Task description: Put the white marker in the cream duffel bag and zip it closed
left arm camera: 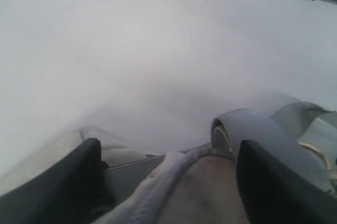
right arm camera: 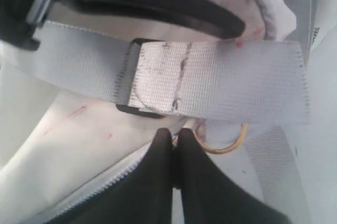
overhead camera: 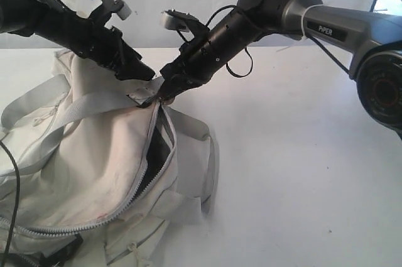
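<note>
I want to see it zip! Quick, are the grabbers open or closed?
Left gripper: fingers apart around a fold of the bag; grip cannot be told.
Right gripper: closed by the zipper; what it pinches is hidden.

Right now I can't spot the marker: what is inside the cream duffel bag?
The cream duffel bag shows only dark lining through its part-open zipper; fabric covers the rest, no marker visible.

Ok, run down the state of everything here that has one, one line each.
Cream fabric duffel bag: lying slumped, not yet closed.
Grey zipper: partly open, dark lining showing in the gap.
Left claw: open, straddling a fold of the bag.
Right claw: shut, at the zipper's end; what it pinches is hidden.
</note>
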`<act>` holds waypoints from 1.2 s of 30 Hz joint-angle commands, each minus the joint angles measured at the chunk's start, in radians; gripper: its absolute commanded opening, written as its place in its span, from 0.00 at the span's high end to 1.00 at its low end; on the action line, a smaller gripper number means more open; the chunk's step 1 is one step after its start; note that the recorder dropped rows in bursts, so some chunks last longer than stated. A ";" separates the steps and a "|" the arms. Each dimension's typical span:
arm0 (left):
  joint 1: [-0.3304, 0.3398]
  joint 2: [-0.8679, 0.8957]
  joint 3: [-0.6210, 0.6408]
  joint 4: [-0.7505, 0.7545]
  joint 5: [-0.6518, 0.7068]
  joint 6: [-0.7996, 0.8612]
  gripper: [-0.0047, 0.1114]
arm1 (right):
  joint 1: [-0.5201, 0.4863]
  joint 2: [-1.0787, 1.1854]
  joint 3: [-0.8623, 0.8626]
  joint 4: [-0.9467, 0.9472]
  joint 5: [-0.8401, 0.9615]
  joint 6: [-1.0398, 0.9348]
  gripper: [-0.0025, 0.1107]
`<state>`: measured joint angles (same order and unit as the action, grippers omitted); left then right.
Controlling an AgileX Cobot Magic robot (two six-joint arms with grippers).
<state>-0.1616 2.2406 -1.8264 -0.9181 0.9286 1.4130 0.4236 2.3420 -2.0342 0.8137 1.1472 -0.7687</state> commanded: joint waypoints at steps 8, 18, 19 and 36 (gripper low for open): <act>0.000 0.027 -0.001 0.121 -0.051 -0.040 0.25 | -0.005 -0.014 -0.001 -0.031 0.005 -0.118 0.98; 0.000 0.039 -0.002 0.140 0.054 -0.319 0.51 | -0.005 -0.014 -0.001 -0.031 -0.002 -0.118 0.98; 0.000 0.039 -0.002 0.155 0.032 -0.319 0.70 | -0.005 -0.014 -0.001 -0.031 0.005 -0.118 0.98; 0.070 0.039 -0.142 0.135 -0.046 -0.747 0.96 | -0.005 -0.014 -0.001 -0.033 -0.126 0.326 0.98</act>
<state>-0.1171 2.2860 -1.9249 -0.7631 0.9167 0.7517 0.4236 2.3420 -2.0342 0.7801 1.0293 -0.5471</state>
